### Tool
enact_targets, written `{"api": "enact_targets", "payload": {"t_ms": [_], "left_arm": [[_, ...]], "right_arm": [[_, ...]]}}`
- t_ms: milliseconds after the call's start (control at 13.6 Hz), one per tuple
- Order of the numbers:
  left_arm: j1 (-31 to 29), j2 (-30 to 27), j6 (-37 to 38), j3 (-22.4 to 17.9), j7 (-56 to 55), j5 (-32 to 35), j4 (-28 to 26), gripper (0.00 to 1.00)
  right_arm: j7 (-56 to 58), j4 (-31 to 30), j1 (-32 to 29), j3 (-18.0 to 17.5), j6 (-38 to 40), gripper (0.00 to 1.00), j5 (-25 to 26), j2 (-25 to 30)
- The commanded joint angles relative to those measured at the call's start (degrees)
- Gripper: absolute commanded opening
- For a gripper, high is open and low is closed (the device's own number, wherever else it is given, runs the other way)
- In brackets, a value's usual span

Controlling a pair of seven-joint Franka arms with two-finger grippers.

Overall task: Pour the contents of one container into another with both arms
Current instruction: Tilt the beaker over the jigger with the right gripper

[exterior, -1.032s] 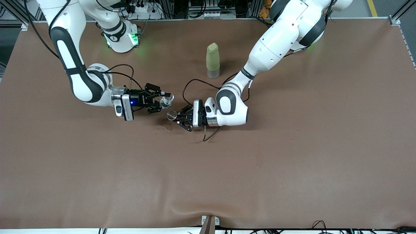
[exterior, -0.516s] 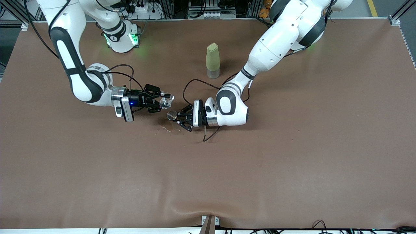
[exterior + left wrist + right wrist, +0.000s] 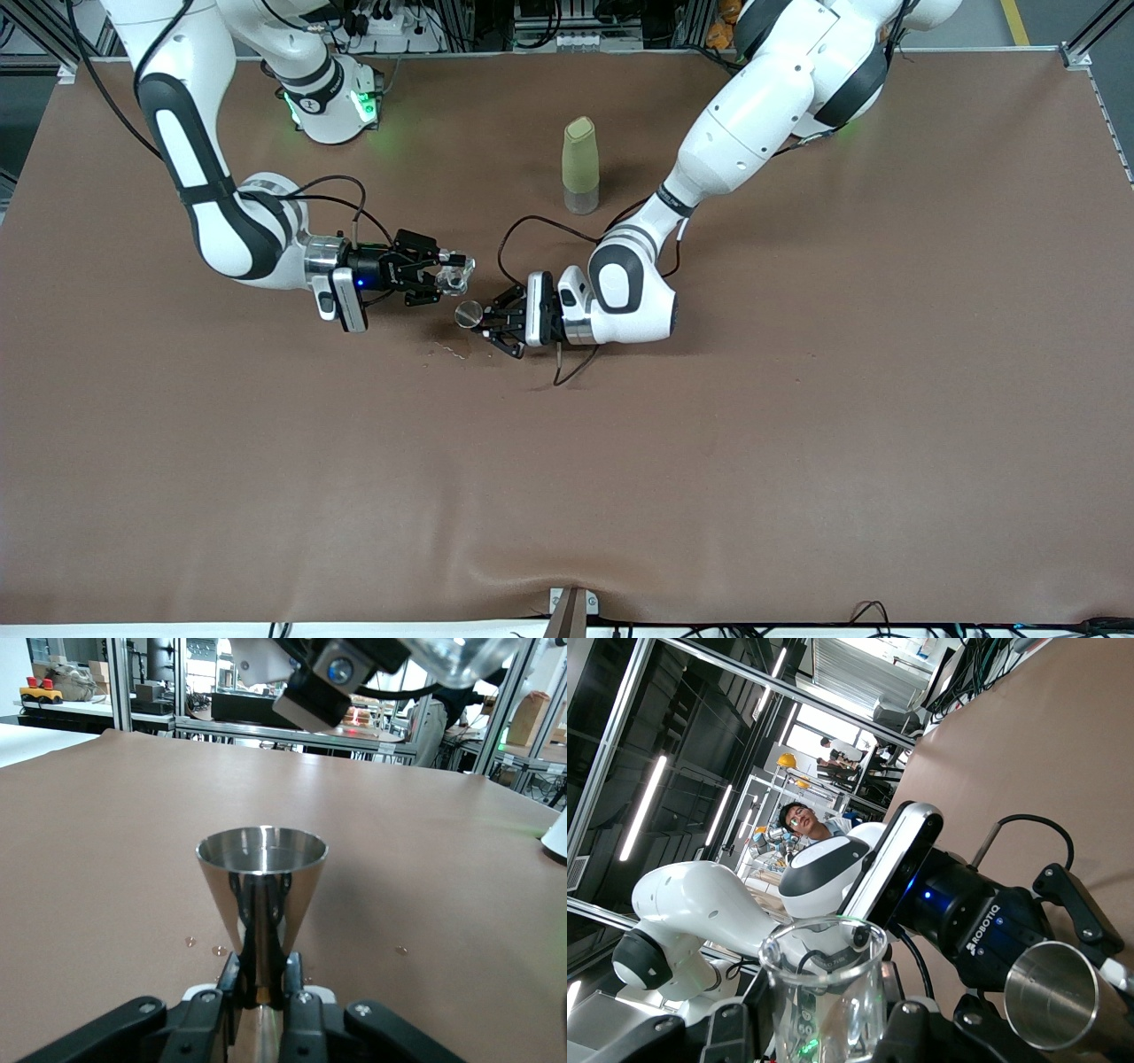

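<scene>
Front view: the right claw [image 3: 446,276], reaching in from the right arm's base, is clamped on a small clear beaker [image 3: 454,280] and holds it tipped, mouth turned toward the steel cup [image 3: 469,313]. That cup is the landmark: a cone-shaped metal measure, gripped low on its narrow stem by the left claw [image 3: 486,325], whose fingers are closed tight around it. In the left wrist view the cup [image 3: 261,877] stands upright with its mouth open to the air, and the beaker [image 3: 461,657] hangs above and just past its rim, so the pouring vessel sits over and a little toward the right arm's end from the cup. The right wrist view agrees: the beaker [image 3: 824,988] is in the foreground with its long axis leaning toward the cup [image 3: 1054,992], whose mouth lies close by but not touching. The move to come turns on this gap, I judge: the beaker's lip must line up over the cup's mouth before tilting further. A few droplets [image 3: 213,948] lie on the tabletop [image 3: 797,425] beside the cup, a sign spillage is a risk. A green bottle [image 3: 580,166] stands well apart from the cup, farther from the camera.
</scene>
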State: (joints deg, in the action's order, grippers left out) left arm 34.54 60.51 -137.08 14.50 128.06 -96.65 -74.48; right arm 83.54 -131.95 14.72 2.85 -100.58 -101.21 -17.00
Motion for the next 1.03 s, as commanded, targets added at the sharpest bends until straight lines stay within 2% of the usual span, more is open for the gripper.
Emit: {"api": "enact_targets", "payload": {"t_ms": [0,959], "left_arm": [[0.79,0.84,-0.73,-0.44,1.4,-2.31,1.62,0.0],[0.79,0.84,-0.64,-0.44,1.49,-2.31,1.62,0.0]], "right_arm": [[-2.85,-1.38,0.92,-0.04,0.03,0.2,-1.8,1.62],[-8.48,-1.38,0.22,-0.13,0.91,0.2,-1.97,1.36]]}}
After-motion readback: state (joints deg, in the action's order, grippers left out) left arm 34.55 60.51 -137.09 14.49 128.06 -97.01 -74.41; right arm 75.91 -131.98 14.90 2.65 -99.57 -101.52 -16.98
